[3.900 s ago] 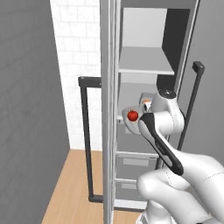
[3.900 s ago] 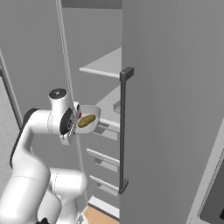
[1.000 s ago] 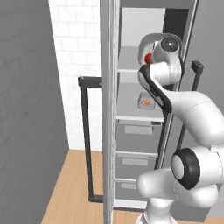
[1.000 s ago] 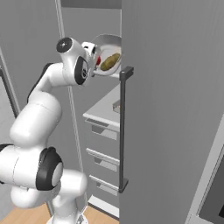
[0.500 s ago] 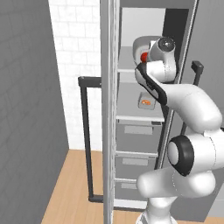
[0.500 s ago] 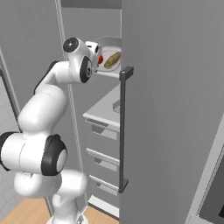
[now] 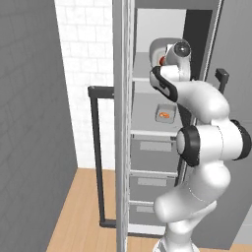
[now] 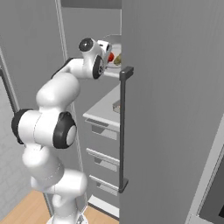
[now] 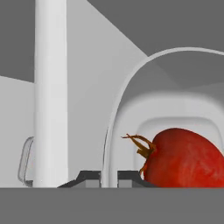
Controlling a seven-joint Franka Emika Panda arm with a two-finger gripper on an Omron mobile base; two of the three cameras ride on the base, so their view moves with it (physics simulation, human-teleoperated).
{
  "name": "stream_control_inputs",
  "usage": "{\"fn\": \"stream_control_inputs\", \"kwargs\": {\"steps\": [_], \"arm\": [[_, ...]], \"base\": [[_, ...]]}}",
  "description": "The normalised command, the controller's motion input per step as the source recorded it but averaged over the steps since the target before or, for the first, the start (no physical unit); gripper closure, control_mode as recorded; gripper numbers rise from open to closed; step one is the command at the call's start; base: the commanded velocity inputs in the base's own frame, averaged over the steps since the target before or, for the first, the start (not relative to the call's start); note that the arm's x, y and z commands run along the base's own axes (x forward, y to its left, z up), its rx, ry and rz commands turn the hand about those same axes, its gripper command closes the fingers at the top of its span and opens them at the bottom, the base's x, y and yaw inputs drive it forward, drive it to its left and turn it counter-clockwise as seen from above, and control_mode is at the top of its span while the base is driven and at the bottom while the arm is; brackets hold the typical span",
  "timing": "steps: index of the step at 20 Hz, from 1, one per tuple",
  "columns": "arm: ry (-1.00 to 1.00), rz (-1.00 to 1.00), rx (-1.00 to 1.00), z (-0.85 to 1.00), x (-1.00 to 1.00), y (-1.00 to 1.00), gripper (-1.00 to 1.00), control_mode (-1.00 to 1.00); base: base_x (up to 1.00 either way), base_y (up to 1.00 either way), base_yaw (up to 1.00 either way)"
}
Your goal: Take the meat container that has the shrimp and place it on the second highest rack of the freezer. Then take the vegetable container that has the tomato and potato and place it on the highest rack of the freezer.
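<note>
The vegetable container [image 9: 127, 87], a wide grey tray, sits level over the highest rack [image 7: 142, 78] of the freezer [image 7: 147, 29], holding the red tomato [image 9: 183, 157]. My gripper [image 9: 109, 178] is shut on its near rim. From the right base view the tomato [image 8: 111, 57] and the olive potato [image 8: 118, 59] show just beyond my gripper [image 8: 106, 59]. One shelf lower, on the second rack [image 7: 145, 120], stands the meat container [image 7: 165, 114] with the orange shrimp [image 7: 165, 116] inside.
An open door stands edge-on [image 7: 123, 123] on the left, with a black bar handle [image 7: 96, 147]. On the right a closed grey door [image 8: 175, 109] with its handle [image 8: 124, 131] hides part of the shelves. Below are the drawers [image 7: 152, 147].
The arm has pushed the vegetable container from a tilted hold at the opening to a level position deeper over the highest rack. My grip on its rim has held.
</note>
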Motion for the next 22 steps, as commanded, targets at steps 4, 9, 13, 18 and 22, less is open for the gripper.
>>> {"fn": "stream_control_inputs", "kwargs": {"steps": [4, 9, 13, 18, 22], "arm": [[0.0, 0.0, 0.0, -0.05, 0.84, -0.16, 1.0, -1.0], [0.0, 0.0, 0.0, -0.19, 0.6, -0.18, 1.0, -1.0], [0.0, 0.0, 0.0, -0.21, 0.33, -0.2, 1.0, -1.0], [0.0, 0.0, 0.0, -0.01, 0.02, -0.02, 1.0, -1.0], [0.0, 0.0, 0.0, 0.0, 0.02, 0.0, 1.0, -1.0]], "base": [[0.0, 0.0, 0.0], [0.0, 0.0, 0.0], [0.0, 0.0, 0.0], [0.0, 0.0, 0.0], [0.0, 0.0, 0.0]]}}
